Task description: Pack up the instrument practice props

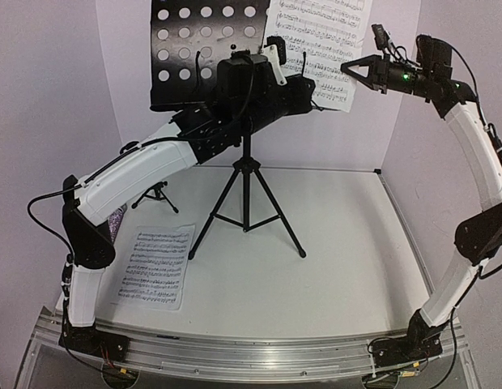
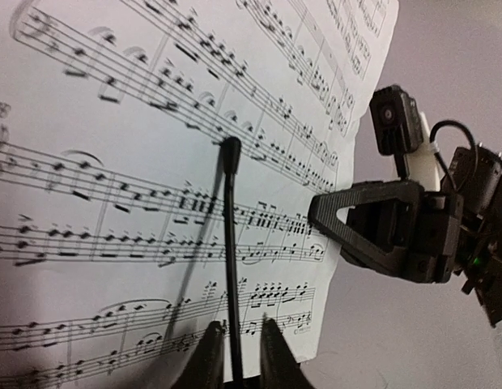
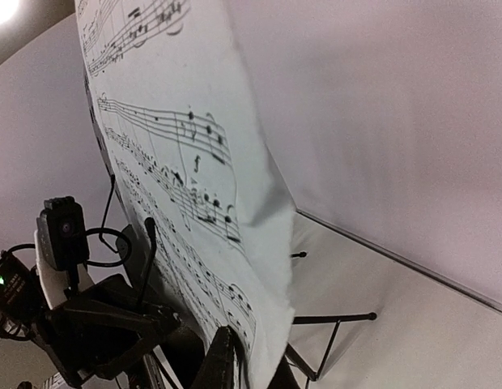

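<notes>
When looking from above, can see the music stand (image 1: 246, 182) upright on the counter (image 1: 348, 243), one sheet-music page (image 1: 320, 40) on its desk (image 1: 198, 40) and a second page (image 1: 158, 263) flat near the mic stand (image 1: 158, 194). Only from the left wrist can see the left gripper (image 2: 239, 324) narrowly open astride the wire clip (image 2: 231, 243). From the right wrist, can place the right gripper (image 3: 251, 365) at the upper page's right edge; cannot tell whether pinching.

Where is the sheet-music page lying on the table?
Top view, left side: the sheet-music page lies between the left arm and the legs of the music stand.
</notes>
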